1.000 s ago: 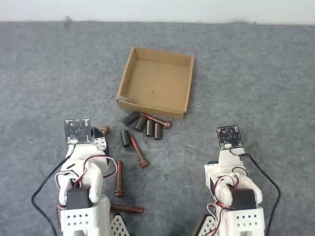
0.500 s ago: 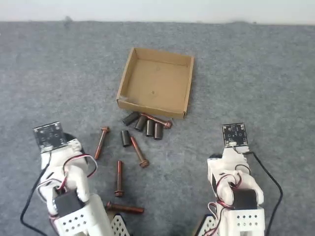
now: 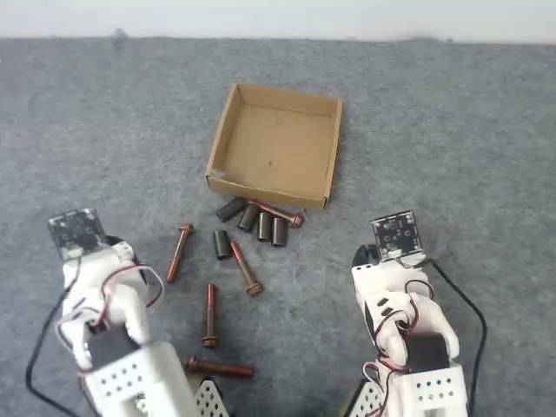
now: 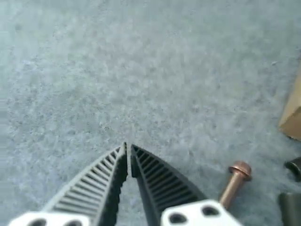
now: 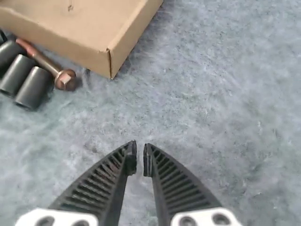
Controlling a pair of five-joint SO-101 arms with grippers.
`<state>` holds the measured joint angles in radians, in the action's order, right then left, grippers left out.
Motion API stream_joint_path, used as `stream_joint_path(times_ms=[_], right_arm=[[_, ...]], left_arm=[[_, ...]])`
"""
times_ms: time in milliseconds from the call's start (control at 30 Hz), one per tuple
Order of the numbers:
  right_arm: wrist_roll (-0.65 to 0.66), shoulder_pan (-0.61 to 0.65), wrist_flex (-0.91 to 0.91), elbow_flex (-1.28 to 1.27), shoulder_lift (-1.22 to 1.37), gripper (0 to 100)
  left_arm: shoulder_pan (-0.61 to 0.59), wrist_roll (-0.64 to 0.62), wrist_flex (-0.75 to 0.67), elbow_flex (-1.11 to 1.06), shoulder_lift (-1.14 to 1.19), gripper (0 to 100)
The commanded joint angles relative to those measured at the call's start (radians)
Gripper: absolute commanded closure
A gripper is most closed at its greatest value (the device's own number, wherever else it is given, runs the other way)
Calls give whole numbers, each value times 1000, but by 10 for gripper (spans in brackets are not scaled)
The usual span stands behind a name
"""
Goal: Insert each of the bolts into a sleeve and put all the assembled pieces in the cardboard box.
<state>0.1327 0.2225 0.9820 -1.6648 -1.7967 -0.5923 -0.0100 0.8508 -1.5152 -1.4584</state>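
**A:** Nearest things first. What had the arms done?

**B:** The left arm (image 3: 104, 321) had swung out to its own left over the last second. That uncovered the leftmost bolt (image 3: 178, 252), which it had been standing over. The right arm (image 3: 404, 321) had only nudged a little toward the middle.

**A:** And the pincers?

**B:** The left gripper (image 4: 128, 151) was closed to a thin slit and held nothing. It hung over bare carpet (image 4: 94, 70), with a bolt head just off to one side, probably that same leftmost bolt. The right gripper (image 5: 139, 155) was also nearly closed and empty, and sat short of the box corner.

**A:** So what did that mean for the job?

**B:** I judged it had barely begun. The bolts (image 3: 246, 268) lay loose between the arms, a lone sleeve (image 3: 222, 244) among them. Farther out, the other sleeves (image 3: 263, 226) sat in a row with one more bolt against them. Beyond them, the cardboard box (image 3: 261, 189) held nothing. With that bolt exposed, the left arm now seemed free to come down on it.

**A:** Did the views differ?

**B:** Yes. The high view gave the count, five bolts and five sleeves, none of them joined. The wrist views settled how the jaws stood. The right wrist view also showed the far bolt's head resting close to the box wall.
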Motion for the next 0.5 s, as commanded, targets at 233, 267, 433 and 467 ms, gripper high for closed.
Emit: stream_joint_path(times_ms=[233, 267, 433, 467], right_arm=[[46, 22, -10, -18, -16, 968], [46, 41, -7, -18, -16, 968], [48, 120, -12, -18, -16, 967], [54, 131, -27, -18, -16, 967]], left_arm=[[-68, -86, -255, 335, 816, 987], [-75, -91, -255, 367, 873, 987], [-81, -94, -247, 479, 1059, 988], [-81, -94, -247, 486, 1069, 988]])
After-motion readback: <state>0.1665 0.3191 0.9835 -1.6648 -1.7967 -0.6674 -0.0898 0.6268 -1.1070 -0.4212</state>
